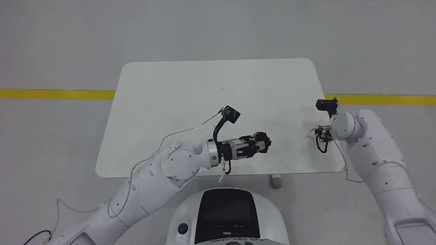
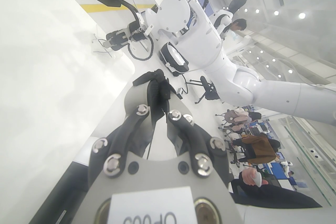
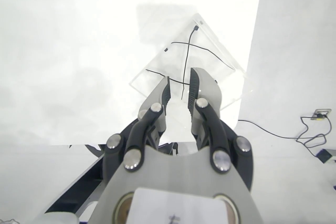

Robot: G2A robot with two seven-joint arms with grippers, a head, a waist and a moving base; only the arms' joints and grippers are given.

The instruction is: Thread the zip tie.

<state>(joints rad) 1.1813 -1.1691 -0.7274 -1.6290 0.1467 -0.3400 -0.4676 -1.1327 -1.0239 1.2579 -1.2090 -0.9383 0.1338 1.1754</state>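
Note:
A clear shallow tray (image 3: 236, 88) sits at the table's right front corner and holds three black zip ties lying crossed. One zip tie (image 3: 187, 57) runs with its tail between the fingers of my right gripper (image 3: 179, 89), which hangs open just over the tray (image 1: 321, 136). The other two ties (image 3: 204, 48) cross it. My left gripper (image 2: 157, 86) is shut near the table's front edge (image 1: 264, 143), with a thin black zip tie (image 2: 151, 142) pinched in it and trailing back between its fingers. The left wrist view also shows the right gripper (image 2: 113, 42) over the tray (image 2: 95, 37).
The white table (image 1: 204, 95) is bare apart from the tray. Its front edge lies nearer to me than both grippers. Beyond the table's corner, a black cable (image 3: 275, 134) runs along the floor.

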